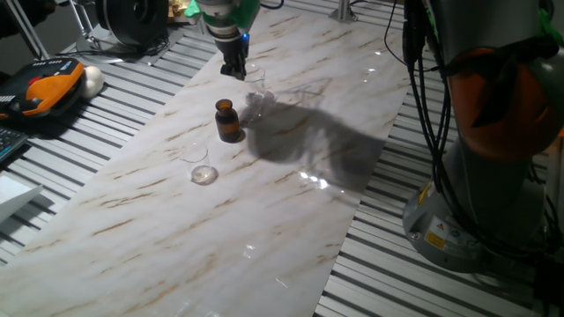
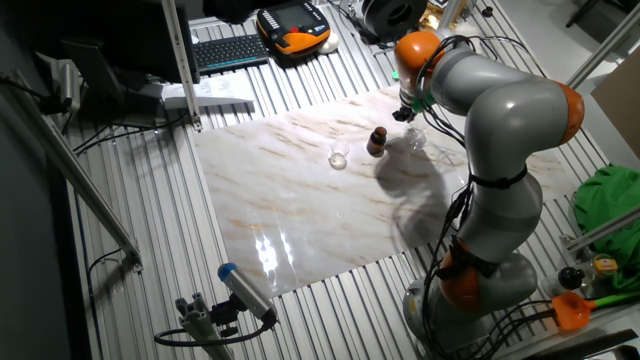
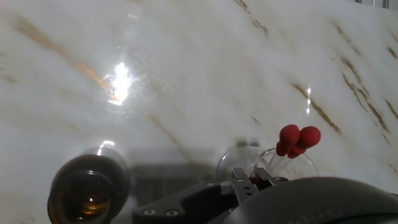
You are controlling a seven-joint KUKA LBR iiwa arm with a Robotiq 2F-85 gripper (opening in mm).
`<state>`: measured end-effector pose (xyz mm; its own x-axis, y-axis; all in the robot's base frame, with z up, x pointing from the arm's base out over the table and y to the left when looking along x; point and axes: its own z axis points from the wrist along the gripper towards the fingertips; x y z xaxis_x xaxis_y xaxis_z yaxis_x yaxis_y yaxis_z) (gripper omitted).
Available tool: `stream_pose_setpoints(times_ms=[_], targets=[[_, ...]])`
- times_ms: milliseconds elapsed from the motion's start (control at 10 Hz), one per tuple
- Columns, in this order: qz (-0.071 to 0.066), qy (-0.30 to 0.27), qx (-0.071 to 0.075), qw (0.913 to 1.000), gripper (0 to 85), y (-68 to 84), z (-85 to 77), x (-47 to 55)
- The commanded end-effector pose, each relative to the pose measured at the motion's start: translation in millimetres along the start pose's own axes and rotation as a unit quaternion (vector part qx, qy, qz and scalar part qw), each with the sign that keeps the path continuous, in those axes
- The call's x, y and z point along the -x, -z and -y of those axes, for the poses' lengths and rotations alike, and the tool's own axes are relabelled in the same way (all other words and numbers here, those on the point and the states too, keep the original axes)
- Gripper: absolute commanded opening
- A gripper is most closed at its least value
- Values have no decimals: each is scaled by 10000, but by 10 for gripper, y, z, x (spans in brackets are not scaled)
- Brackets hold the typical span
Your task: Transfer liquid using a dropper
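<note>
Fingers had just closed on something; your gripper (image 1: 233,70) hung over red-bulbed dropper (image 3: 297,140), lower right of hand view, in clear glass (image 3: 287,165). Pickup step, likely: you'd just pinched bulb.

- One amber bottle (image 1: 228,121) on my counter (image 1: 264,220), uncapped.
- Red dropper bulbs (image 3: 297,140) in my hand view: three lobes clustered in one clear glass, so the dropper count is unclear.
- One clear glass beaker (image 1: 256,99) beside the bottle.
- One small clear dish (image 1: 204,173).
- One pincer (image 1: 233,69), mine.
</note>
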<state>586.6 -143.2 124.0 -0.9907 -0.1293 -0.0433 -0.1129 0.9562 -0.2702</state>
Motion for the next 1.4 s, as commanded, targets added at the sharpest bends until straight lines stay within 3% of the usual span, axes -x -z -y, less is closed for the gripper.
stream_pose_setpoints(times_ms=[0,300,400,800,1300], targets=[[-9,15,1,10000,170,10,7,0],[-112,110,-25,9999,170,136,43,35],[-170,169,6,9997,0,189,75,55],[-245,164,-31,9996,0,343,93,52],[-440,-83,7,9990,0,672,-9,91]])
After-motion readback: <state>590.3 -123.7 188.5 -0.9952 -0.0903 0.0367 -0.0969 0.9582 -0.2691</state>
